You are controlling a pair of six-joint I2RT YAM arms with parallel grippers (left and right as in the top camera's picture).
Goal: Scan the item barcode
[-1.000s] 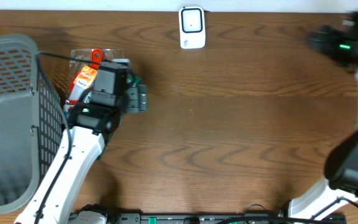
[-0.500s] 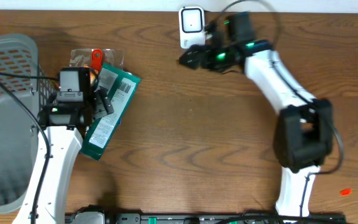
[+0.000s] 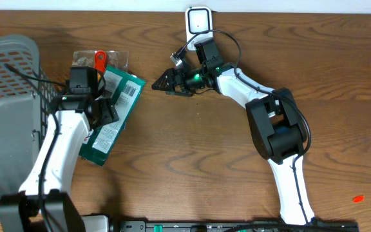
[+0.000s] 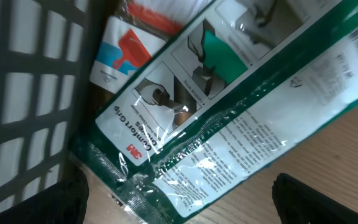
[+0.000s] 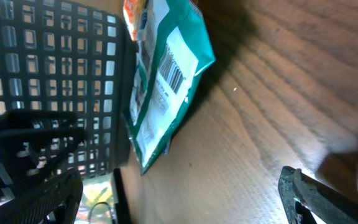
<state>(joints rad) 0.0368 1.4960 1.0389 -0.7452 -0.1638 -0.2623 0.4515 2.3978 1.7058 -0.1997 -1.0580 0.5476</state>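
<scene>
The right arm has swung in from the right edge of the tabletop, and its hand (image 3: 163, 82) now hangs wide open and empty near the back middle, just in front of the white scanner (image 3: 198, 26), pointing at the green packet (image 3: 114, 116). The packet lies flat near the left edge beside the grey basket (image 3: 11, 51), barcode (image 3: 129, 92) facing up, partly over an orange-topped packet (image 3: 98, 59). The left hand (image 3: 105, 109) hovers over it, fingers spread; it seems not to grip, though contact is hard to judge. I'd say pick-up comes next; nothing is scanned yet.
</scene>
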